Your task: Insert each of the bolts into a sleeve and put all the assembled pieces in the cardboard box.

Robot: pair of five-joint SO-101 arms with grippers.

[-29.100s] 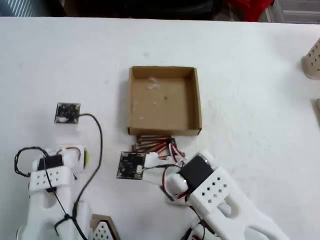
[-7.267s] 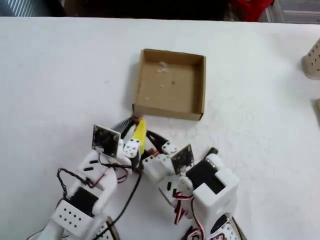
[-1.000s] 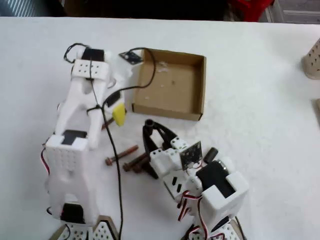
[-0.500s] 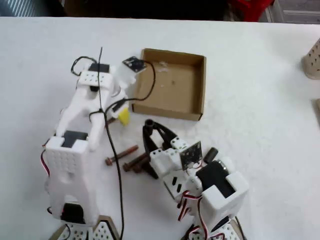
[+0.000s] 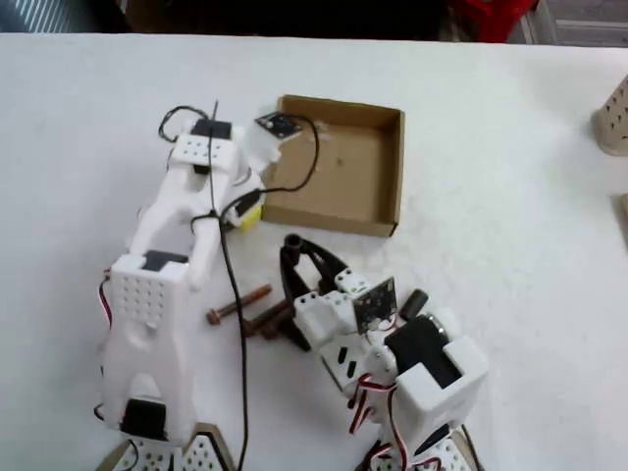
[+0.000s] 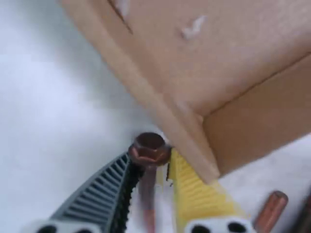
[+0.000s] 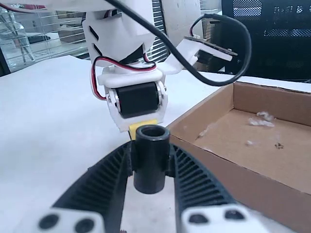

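The left hand (image 6: 151,170) is pinched on a bolt (image 6: 149,148), whose hexagonal head is gripped between the grey and yellow fingers (image 6: 194,196). The bolt is held just beside the outer corner of the cardboard box (image 6: 160,104), outside its wall. The right hand (image 7: 151,165) is clamped on a black sleeve (image 7: 151,136), which is held upright with its bore facing upward, near the box's front wall. Between the two arms, loose bolts (image 5: 238,304) are seen lying on the white counter (image 5: 491,177), apart from the box.
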